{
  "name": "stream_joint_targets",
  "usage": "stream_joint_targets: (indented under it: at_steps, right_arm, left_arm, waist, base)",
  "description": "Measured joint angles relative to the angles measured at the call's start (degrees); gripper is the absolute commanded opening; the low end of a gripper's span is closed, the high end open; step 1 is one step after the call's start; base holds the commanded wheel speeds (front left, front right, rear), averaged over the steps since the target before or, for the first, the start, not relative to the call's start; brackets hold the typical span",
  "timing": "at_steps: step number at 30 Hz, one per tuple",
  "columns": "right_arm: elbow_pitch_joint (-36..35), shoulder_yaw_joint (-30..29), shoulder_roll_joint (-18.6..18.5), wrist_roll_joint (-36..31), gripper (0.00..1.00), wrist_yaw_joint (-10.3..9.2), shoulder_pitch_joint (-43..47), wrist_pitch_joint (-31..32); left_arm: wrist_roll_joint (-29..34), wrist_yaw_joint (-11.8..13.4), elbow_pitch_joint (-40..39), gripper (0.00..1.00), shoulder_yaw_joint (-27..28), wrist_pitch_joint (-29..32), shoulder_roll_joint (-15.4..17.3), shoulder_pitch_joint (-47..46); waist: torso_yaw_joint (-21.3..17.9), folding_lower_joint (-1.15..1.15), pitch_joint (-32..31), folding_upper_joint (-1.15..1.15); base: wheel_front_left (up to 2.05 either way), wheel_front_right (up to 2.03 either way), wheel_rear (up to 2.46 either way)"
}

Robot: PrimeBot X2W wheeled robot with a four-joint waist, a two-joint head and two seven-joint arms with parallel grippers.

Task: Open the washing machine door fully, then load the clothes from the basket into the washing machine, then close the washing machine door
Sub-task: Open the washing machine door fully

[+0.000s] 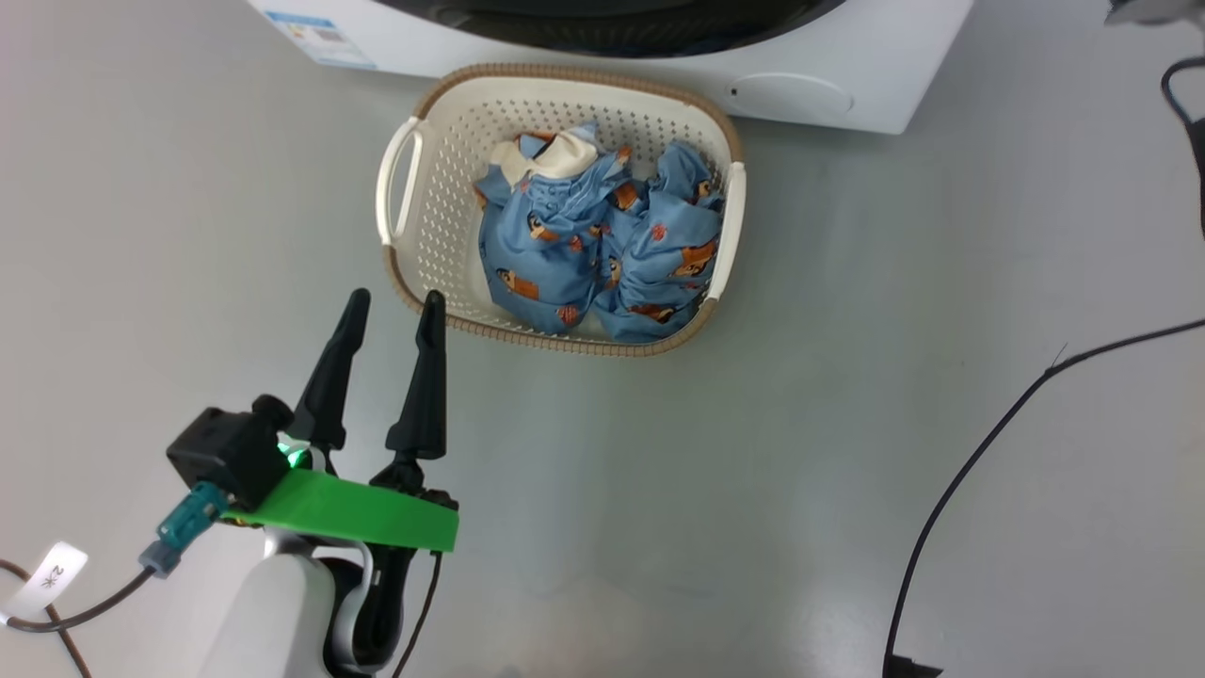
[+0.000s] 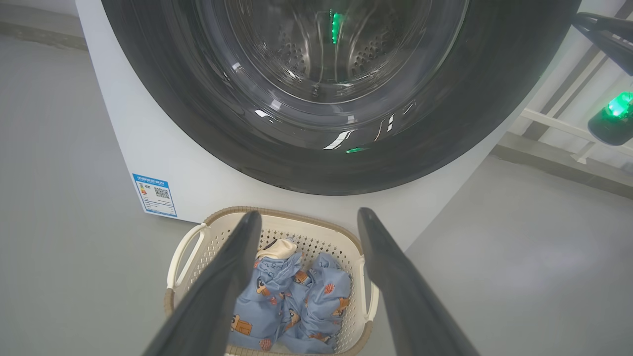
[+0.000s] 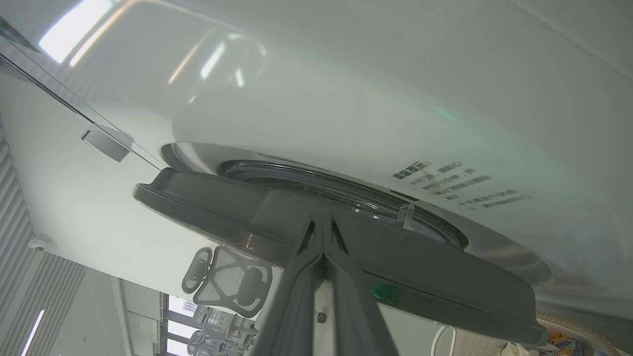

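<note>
Upper centre: cream perforated plastic basket [image 1: 442,235] holding light-blue cartoon-print garments [image 1: 593,245]. Lower left: left gripper [image 1: 395,299], fingers wide. Right gripper [image 3: 324,222], fingers together, at glossy black door rim [image 3: 207,202].

My head camera looks steeply down at the floor [image 1: 753,471], basket [image 1: 442,207] mid-frame, washing machine [image 1: 894,75] base along the top edge. The left wrist camera sits low, facing the washing machine door [image 2: 445,123] — sharing basket and blue label [image 1: 320,33] with the head view. The right wrist camera sits tight against the door rim, looking along the white front.
</note>
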Motion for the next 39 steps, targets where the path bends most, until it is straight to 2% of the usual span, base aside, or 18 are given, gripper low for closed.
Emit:
stream_joint_targets:
  at_steps: [12, 39]
  right_arm:
    - [3.1, 1.5, 0.5, -0.8, 0.0, 0.0, -5.8, 2.4]
    - [4.2, 5.7, 0.3, -3.9, 0.0, -0.09, -7.6, 4.5]
  left_arm:
    - [-1.7, 0.0, -0.4, 1.0, -1.1, 0.0, -0.4, -1.2]
    - [-2.8, 0.0, -0.5, 1.0, -2.1, 0.0, -0.4, -2.3]
  waist:
    - [2.0, 0.0, 3.2, 0.0]
    - [3.1, 0.0, 3.4, 0.0]
  base:
    - [0.0, 0.0, 0.0]
    - [0.0, 0.0, 0.0]
